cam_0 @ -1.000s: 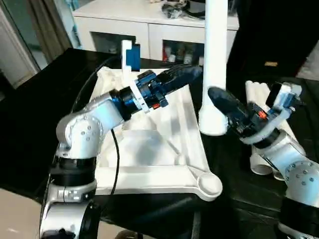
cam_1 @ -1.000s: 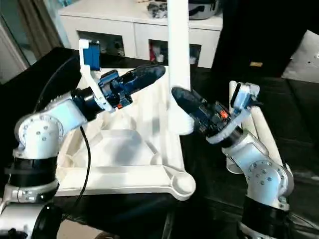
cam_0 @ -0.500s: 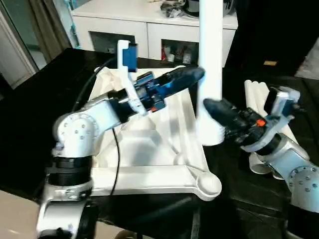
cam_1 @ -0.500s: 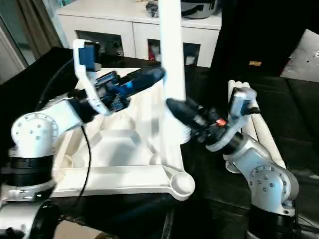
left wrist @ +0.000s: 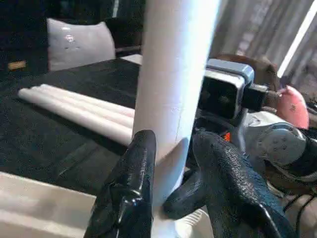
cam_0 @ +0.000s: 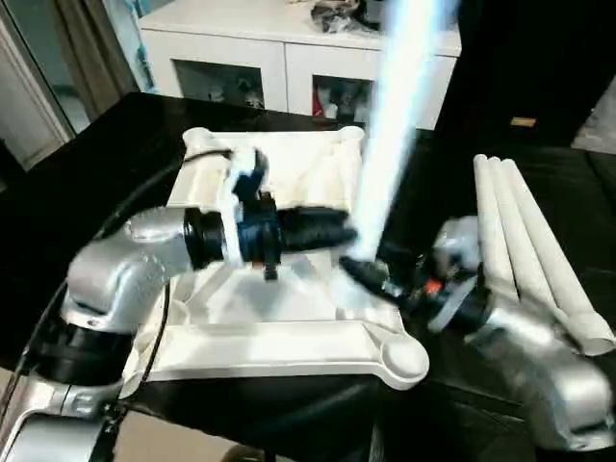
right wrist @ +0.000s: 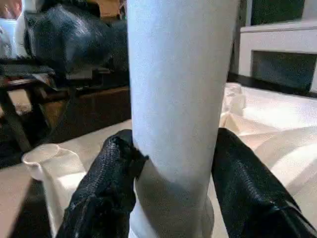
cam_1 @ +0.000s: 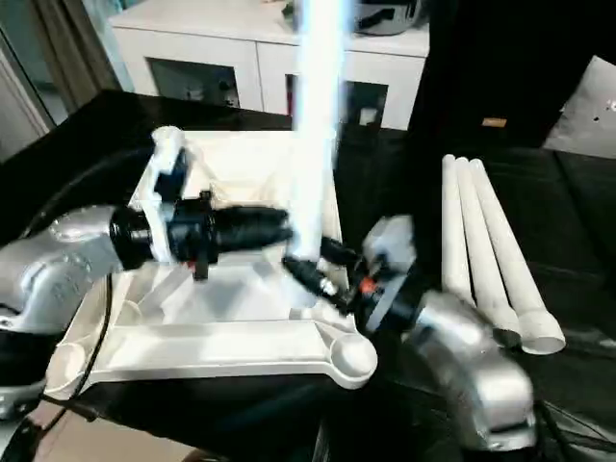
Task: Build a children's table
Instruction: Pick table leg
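**White leg held upright in the right grip**

White plastic leg [cam_0: 390,144] stands in the right gripper's jaws. The left gripper [left wrist: 173,193] is close to it low on the shaft, and the right gripper [right wrist: 173,198] grips it just above its foot, likely steadying it over the upturned tabletop [cam_0: 289,337]. Three spare legs [cam_0: 525,241] lie beside the right gripper.

One upturned tabletop [cam_0: 289,332], one upright leg [cam_0: 395,125], three loose legs [cam_0: 534,255] side by side.
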